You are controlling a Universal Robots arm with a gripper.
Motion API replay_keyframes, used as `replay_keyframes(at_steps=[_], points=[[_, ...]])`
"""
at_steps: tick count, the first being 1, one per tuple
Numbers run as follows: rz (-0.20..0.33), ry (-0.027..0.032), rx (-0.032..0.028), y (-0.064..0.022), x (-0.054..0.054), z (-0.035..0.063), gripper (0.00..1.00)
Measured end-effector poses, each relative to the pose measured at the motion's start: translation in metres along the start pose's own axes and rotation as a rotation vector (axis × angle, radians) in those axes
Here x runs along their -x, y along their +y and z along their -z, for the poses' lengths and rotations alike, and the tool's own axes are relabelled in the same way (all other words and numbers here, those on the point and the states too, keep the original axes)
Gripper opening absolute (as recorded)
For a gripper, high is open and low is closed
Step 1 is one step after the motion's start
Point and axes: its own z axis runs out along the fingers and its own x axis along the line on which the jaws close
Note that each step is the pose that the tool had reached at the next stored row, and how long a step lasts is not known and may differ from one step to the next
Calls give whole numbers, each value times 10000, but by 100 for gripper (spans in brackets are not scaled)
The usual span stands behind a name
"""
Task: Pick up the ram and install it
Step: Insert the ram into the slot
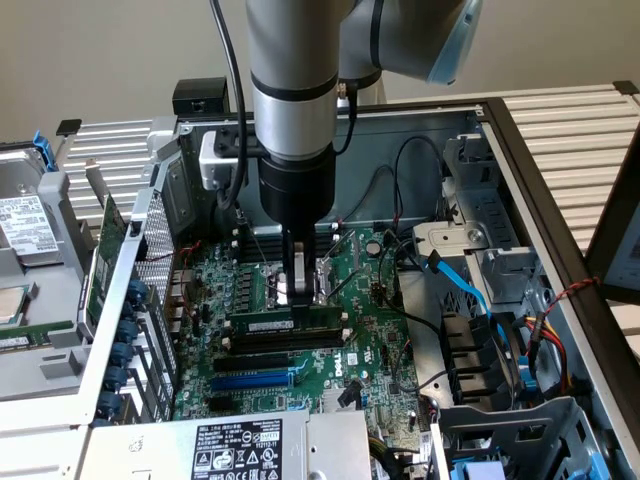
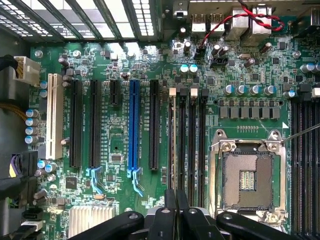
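- Pale slatted tabletop (image 1: 570, 120) is seen beneath an open computer case (image 1: 505, 150), with a hard drive (image 1: 25, 225) laid at the exterior view's left.
- Inside the case a green motherboard (image 1: 375, 335) is mounted flat. A labelled power supply (image 1: 235, 450) is set along its near edge, and a blue cable (image 1: 465, 285) with bundled wiring is packed in at the exterior view's right.
- The ram (image 1: 260, 326) is stood on edge among the black memory slots, on the far side of the blue slot (image 1: 255, 381). Whether it is fully seated cannot be told.
- The gripper (image 1: 298, 298) is set vertically on the ram's top edge, its fingers clenched on the stick near its middle.
- Looking straight down on the board, the wrist view adds the bare CPU socket (image 2: 247, 180), a finned heat sink (image 2: 90, 217) and twisted red-and-black wires (image 2: 250, 15). The case walls and the tabletop are given by the exterior view.
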Motion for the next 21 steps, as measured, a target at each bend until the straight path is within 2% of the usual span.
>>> replay_keyframes(at_steps=[21], points=[[-109,-4,-3,7,-10,-36,12]])
